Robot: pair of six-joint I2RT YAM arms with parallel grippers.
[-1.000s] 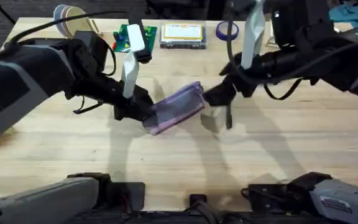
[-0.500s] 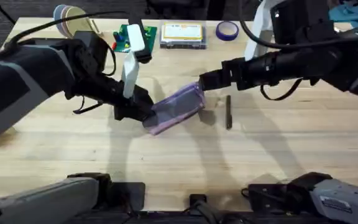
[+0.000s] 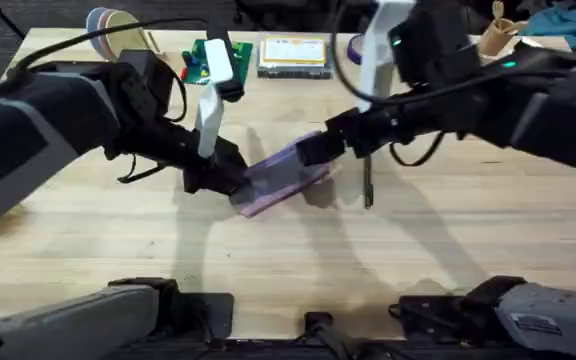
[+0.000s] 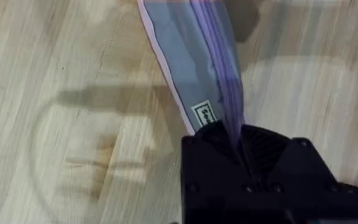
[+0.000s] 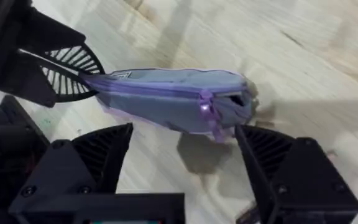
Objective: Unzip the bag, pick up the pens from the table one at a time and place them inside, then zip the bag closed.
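Overhead: the lavender bag (image 3: 283, 175) lies near the middle of the desk (image 3: 438, 250), its left end lower and nearer, its right end farther. The left pincer (image 3: 230, 183) is clamped on the bag's left end. The right pincer (image 3: 313, 150) hangs over the bag's right end; from here I cannot tell how wide it stands. A black pen (image 3: 367, 184) lies on the desk just right of the bag, pointing near to far, partly crossed by the right arm. Along the far edge sit a flat clear box with a yellow label (image 3: 293, 55), a green item (image 3: 196, 58) beside it, a roll of purple tape (image 3: 353, 46) partly behind the right arm, and a rack of upright plates at far left. The writing on the label is too small to read.

Left wrist view: the bag (image 4: 194, 62) stretches away from the left pincer (image 4: 244, 165), whose fingers are closed on its end at the zipper seam. A small white sewn tag (image 4: 205, 114) sits by the grip; its letters are cut off and unreadable.

Right wrist view: the right pincer (image 5: 182, 152) is spread wide, one finger (image 5: 101, 152) on each side, hovering just above the bag (image 5: 166, 99). The purple zipper pull (image 5: 207, 111) hangs near the bag's end, where the zipper gapes slightly. The left pincer (image 5: 73, 78) grips the opposite end.
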